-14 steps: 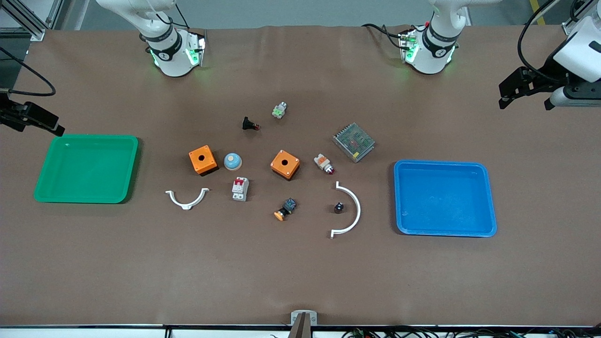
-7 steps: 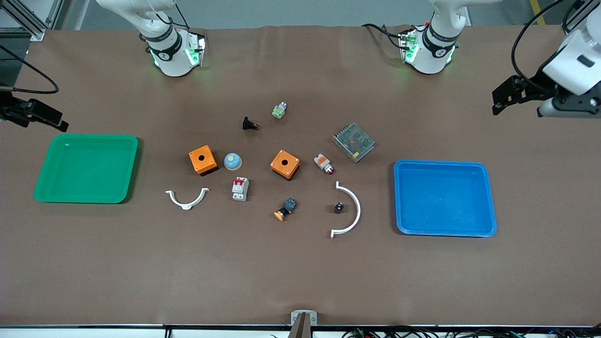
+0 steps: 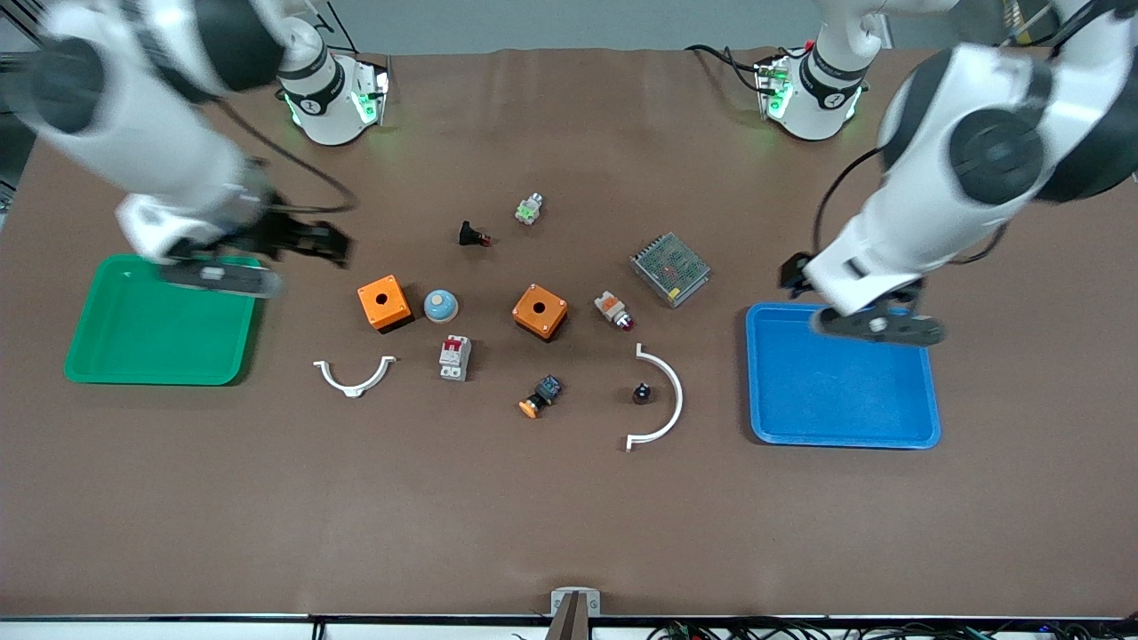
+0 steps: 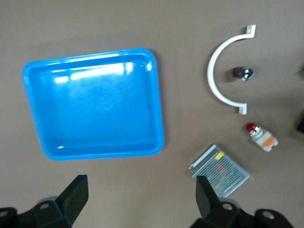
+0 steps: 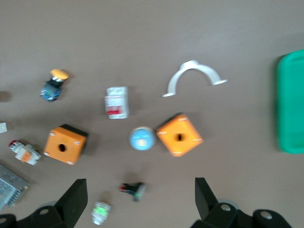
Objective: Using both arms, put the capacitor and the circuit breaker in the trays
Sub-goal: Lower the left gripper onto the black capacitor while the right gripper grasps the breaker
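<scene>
The capacitor (image 3: 641, 392) is a tiny black cylinder lying inside a large white half ring (image 3: 662, 400); the left wrist view shows it too (image 4: 243, 73). The circuit breaker (image 3: 454, 357), a white block with a red patch, lies near the front of an orange box with a hole (image 3: 384, 303); the right wrist view shows it too (image 5: 117, 102). My left gripper (image 3: 794, 272) is up over the table by the blue tray's (image 3: 925, 373) rim, open and empty (image 4: 141, 199). My right gripper (image 3: 318, 242) is up between the green tray (image 3: 89, 356) and the orange box, open and empty (image 5: 141, 199).
A second orange box (image 3: 540, 311), a blue dome (image 3: 440, 305), a white-and-orange indicator (image 3: 613, 309), a metal mesh unit (image 3: 669, 268), a black push-button (image 3: 472, 235), a green-lit part (image 3: 528, 210), an orange-capped switch (image 3: 541, 395) and a small white arc (image 3: 354, 376) are spread mid-table.
Both arms have swung in from the table's ends toward the middle, each hand now close to its tray. Nothing on the table has moved.
</scene>
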Robot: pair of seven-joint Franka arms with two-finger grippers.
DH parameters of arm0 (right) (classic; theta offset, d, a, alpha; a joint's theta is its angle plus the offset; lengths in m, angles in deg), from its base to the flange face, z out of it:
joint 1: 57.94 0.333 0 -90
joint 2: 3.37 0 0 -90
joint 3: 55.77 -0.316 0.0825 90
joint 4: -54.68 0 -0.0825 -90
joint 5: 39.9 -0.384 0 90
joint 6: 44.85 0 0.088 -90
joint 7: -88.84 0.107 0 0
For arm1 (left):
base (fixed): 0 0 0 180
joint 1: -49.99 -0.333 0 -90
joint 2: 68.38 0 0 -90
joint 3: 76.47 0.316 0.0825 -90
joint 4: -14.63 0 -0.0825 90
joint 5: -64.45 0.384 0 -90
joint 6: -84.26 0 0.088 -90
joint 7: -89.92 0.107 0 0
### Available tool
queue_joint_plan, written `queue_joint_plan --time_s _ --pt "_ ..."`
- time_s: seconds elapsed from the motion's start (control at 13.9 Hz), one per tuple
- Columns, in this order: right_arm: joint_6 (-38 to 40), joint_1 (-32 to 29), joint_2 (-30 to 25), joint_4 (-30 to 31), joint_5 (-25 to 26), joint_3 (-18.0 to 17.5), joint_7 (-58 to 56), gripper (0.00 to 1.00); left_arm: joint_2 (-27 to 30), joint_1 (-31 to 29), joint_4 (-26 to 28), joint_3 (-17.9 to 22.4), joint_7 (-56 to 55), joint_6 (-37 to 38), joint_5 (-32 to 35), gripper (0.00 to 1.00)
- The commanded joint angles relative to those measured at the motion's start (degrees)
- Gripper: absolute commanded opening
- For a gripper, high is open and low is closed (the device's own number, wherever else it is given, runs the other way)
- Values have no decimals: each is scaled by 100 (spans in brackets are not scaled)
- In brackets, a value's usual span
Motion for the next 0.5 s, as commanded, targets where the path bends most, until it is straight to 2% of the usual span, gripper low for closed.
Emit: queue_joint_plan --time_s 0.0,0.22,0.43 --pt "-734 458 817 -25 50 87 550 100 -621 268 -245 1 -486 -435 104 100" --pt "-1457 477 1539 -16 68 87 551 100 -1289 655 -227 1 -1250 -1383 148 99" --pt "-1642 328 1865 -25 94 105 464 100 -1939 866 -227 1 -2041 -2437 157 89"
